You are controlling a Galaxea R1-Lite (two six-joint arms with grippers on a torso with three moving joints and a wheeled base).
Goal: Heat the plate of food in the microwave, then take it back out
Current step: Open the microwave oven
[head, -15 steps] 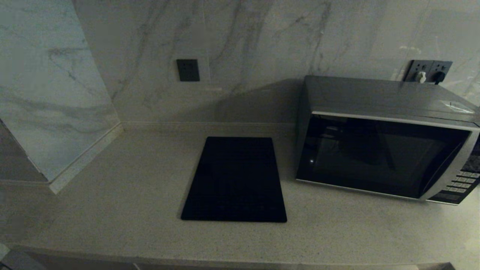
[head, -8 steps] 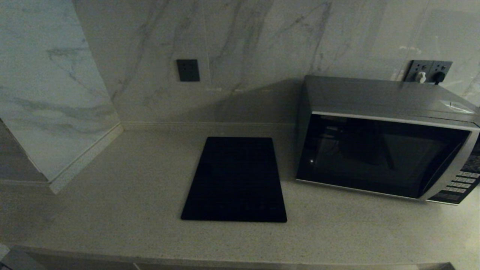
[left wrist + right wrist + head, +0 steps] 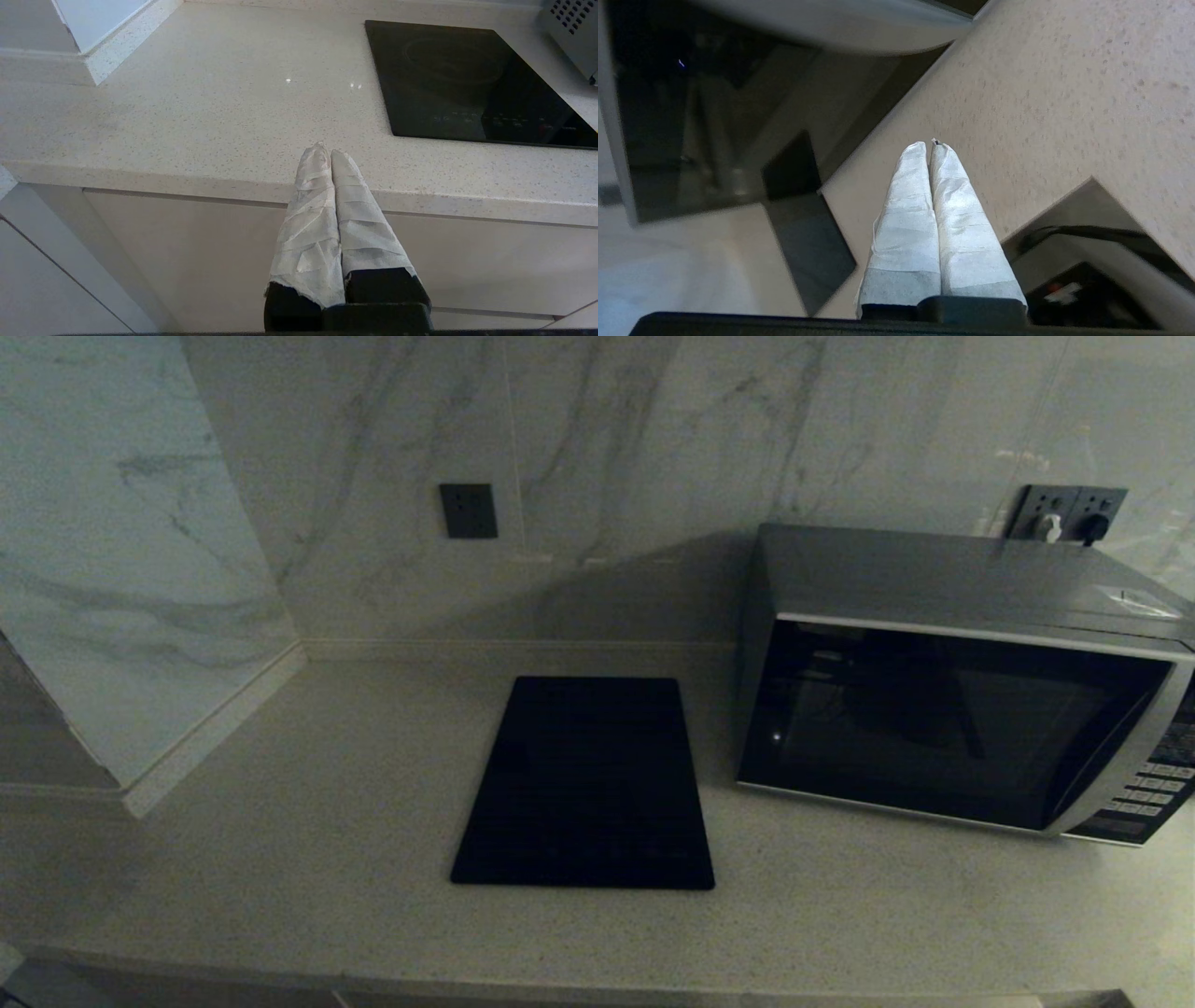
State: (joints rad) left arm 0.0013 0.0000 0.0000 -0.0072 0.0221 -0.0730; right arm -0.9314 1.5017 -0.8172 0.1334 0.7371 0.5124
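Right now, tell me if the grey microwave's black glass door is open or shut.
Shut: the grey microwave's black glass door sits flush inside its silver trim.

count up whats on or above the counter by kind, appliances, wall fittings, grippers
Appliances: 2, the microwave, door closed, and the flat black slab beside it.
Wall fittings: 2, the dark wall plate and the outlet strip behind the microwave.
Grippers: 2, the left gripper and the right gripper, both shut and empty.
Plates of food in view: 0.
Total: 6.
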